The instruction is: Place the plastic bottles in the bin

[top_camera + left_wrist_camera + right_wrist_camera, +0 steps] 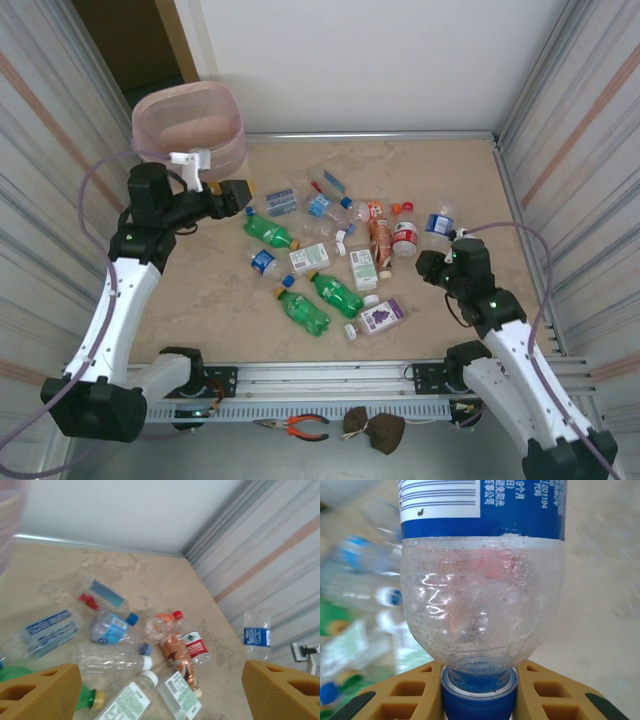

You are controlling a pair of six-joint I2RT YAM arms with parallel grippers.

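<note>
Right wrist: right pincer (479, 690) clamps cap of water bottle (482, 605); top external: bin (232, 140) far-left.

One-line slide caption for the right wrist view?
Right tool shut on the blue-capped neck of a clear blue-labelled water bottle, other bottles blurred behind.

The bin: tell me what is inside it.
The bin shows its pink inner walls, and no bottle is visible in there. Its bottom is hidden behind its near wall, so anything lying deeper cannot be ruled out.
</note>
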